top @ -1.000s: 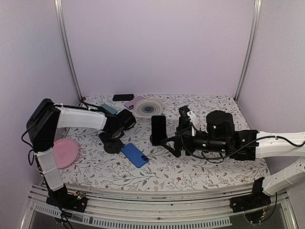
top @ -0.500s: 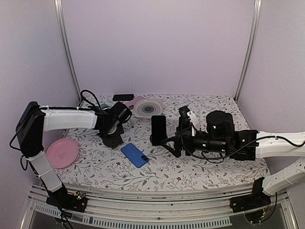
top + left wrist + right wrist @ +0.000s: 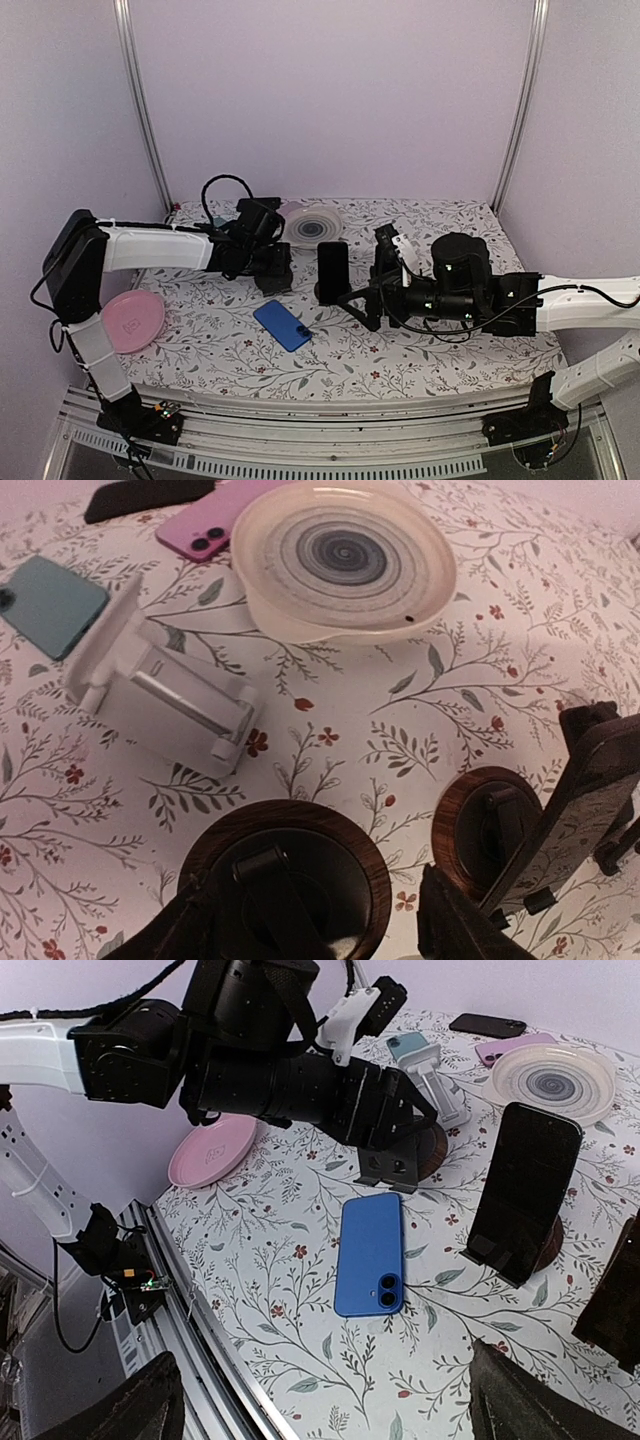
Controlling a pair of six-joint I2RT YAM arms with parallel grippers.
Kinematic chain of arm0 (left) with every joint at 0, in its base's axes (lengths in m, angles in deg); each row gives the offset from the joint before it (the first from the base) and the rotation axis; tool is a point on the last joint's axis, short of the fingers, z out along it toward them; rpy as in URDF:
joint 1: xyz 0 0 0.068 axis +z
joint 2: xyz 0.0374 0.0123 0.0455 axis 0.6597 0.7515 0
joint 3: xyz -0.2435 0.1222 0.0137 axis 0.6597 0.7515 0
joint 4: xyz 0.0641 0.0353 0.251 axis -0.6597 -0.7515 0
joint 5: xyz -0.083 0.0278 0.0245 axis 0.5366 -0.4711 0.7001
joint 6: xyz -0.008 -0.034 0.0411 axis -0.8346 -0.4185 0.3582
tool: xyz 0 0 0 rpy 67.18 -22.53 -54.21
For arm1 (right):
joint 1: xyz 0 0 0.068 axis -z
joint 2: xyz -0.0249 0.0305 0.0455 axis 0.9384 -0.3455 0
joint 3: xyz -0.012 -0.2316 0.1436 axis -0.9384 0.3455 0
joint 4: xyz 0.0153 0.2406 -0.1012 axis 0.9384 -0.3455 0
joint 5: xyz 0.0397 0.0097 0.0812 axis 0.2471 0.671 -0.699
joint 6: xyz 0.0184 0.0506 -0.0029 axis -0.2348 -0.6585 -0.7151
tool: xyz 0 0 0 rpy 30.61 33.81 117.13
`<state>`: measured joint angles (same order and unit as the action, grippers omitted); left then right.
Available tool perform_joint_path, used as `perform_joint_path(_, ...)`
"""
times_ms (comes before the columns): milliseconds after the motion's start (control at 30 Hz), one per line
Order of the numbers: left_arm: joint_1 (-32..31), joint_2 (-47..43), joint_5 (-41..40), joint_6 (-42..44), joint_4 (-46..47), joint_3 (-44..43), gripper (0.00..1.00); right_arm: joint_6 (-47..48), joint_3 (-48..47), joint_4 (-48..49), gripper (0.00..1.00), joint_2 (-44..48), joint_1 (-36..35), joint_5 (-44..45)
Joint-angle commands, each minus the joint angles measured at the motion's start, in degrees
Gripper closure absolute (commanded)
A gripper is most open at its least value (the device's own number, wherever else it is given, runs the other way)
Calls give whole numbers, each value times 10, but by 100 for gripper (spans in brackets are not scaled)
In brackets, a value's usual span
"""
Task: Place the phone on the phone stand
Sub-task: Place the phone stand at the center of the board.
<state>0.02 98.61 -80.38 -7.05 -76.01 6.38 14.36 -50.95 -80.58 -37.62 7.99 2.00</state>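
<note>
Lilac walls box in a flowered table (image 3: 430, 350). Blue phone (image 3: 282, 325) lies flat, face down, toward the near edge, untouched. Left claw (image 3: 318, 935) grips an empty stand (image 3: 400, 1165) by its back plate, at the phone's 12 o'clock. Right claw (image 3: 320, 1390) hangs wide open, holding nothing, at the phone's 3 o'clock. I'd set that stand down level, cradle facing the near edge, clear of the black phone (image 3: 333, 268) propped at its 3 o'clock, then let go before the right claw pinches the blue phone's long edges.
</note>
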Motion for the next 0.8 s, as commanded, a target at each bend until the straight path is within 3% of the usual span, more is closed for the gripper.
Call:
perform_joint_path(0, -3, 48, 78, 85, 75, -42, 58, 2, -16, -15, 1, 2, 3, 14)
perform_joint_path(767, 94, 165, 145, 124, 97, -99, 59, -5, -22, -22, 1, 4, 3, 21)
